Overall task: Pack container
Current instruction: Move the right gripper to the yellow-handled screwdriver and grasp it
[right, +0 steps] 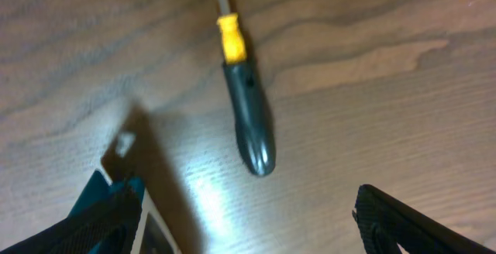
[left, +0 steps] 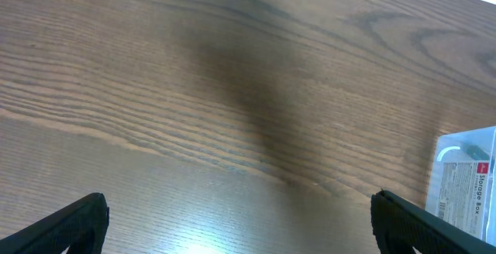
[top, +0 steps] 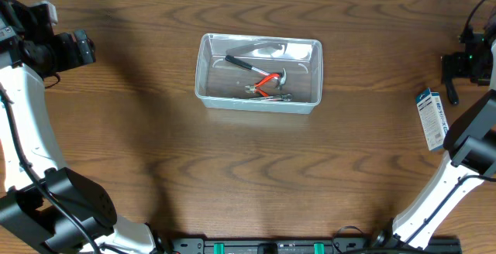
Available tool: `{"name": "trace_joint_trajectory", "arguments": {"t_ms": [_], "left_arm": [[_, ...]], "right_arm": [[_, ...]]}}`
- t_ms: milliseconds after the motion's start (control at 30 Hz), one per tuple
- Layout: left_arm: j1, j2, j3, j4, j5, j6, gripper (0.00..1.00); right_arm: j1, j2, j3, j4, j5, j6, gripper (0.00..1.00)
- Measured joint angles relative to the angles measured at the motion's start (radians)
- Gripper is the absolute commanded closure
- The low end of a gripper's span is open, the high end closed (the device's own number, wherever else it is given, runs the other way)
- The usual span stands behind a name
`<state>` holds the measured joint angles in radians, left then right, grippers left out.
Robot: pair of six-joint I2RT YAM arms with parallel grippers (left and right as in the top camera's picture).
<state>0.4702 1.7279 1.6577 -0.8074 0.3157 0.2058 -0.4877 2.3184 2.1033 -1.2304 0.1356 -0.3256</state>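
Resting at the centre of the table (top: 256, 176), the container (top: 256, 104) is judged light, stiff and slippery, best taken by its rim. The left tool (left: 238, 207) and right tool (right: 244, 207) are spread apart and empty, the right above a screwdriver (right: 249, 122) at three o'clock.

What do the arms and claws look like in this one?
Both arms are white curved links with black joints; the left arm has a thin black cable along it, the right arm shows a small green light near its wrist. The left claw and right claw have black, wedge-shaped fingers.
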Motion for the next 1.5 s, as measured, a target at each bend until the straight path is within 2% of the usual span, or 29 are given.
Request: {"name": "trace_joint_trajectory", "arguments": {"t_ms": [533,867,1033,1100,1267,1467,1500], "left_arm": [[0.0,0.0,0.0,0.0,0.0,0.0,0.02],[0.0,0.0,0.0,0.0,0.0,0.0,0.02],[0.0,0.0,0.0,0.0,0.0,0.0,0.02],[0.0,0.0,0.0,0.0,0.0,0.0,0.02],[0.0,0.0,0.0,0.0,0.0,0.0,0.02],[0.0,0.0,0.0,0.0,0.0,0.0,0.02],[0.0,0.0,0.0,0.0,0.0,0.0,0.02]], "right_arm": [[-0.028,0.051,-0.005,0.098,-0.061,-0.073,0.14],[-0.072,0.121,-0.005,0.097,-0.099,-0.087,0.14],[-0.085,0.151,-0.004,0.095,-0.126,-0.095,0.19],[-0.085,0.151,-0.004,0.096,-0.13,-0.1,0.28],[-0.085,0.153,-0.004,0.101,-0.143,-0.109,0.65],[-0.085,0.153,-0.004,0.1,-0.145,-0.104,0.87],[-0.085,0.153,-0.003,0.101,-0.145,-0.101,0.93]]}}
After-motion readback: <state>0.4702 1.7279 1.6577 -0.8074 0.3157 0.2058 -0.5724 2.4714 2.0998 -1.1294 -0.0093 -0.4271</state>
